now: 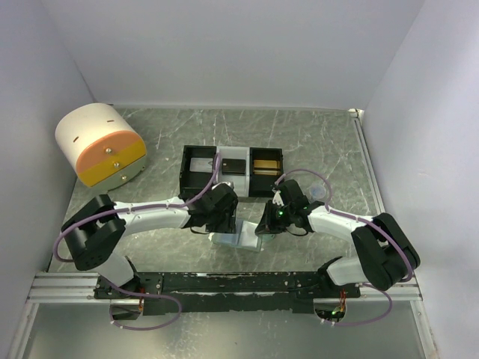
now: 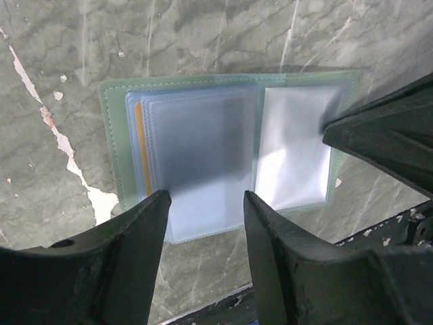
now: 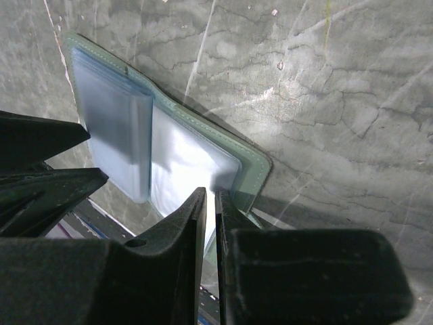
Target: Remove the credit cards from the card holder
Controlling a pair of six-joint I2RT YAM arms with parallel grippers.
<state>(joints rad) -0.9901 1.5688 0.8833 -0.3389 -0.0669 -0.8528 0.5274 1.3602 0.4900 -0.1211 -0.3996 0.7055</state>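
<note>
Plainly, the card holder (image 1: 238, 241) lay open on the table (image 1: 314, 142), close to the near edge, between the two grippers and nearer than the tray. Its pale inside faced up, with a sage-green rim around it. The left panel carried a stack of clear sleeves (image 2: 196, 162). Of the credit cards (image 2: 140, 159), only one orange edge showed, upright along the left side of that stack and inside the holder. Whether more cards sat in the sleeves could not be told through the cloudy plastic. The right panel had one clear pocket (image 2: 291, 156) with a pale, whitish face behind it.

The left gripper (image 2: 206, 200) was over the near edge of the sleeve stack. Its fingers were spread apart and grasped nothing, and whether the tips touched the plastic could not be told. The right gripper (image 3: 210, 196) had its fingers (image 3: 193, 210) drawn almost together at the right edge of the holder, toward the far corner. A thin sliver of the right panel's edge appeared to be pinched between them.

Farther back stood the black-and-white tray (image 1: 184, 172), with three compartments side by side. The right compartment looked yellow-brown inside, the middle one white, and the left one black with a greyish floor. Whether anything lay in them could not be told. A white and orange drum (image 1: 101, 146) sat at the far left, well apart from the holder.
</note>
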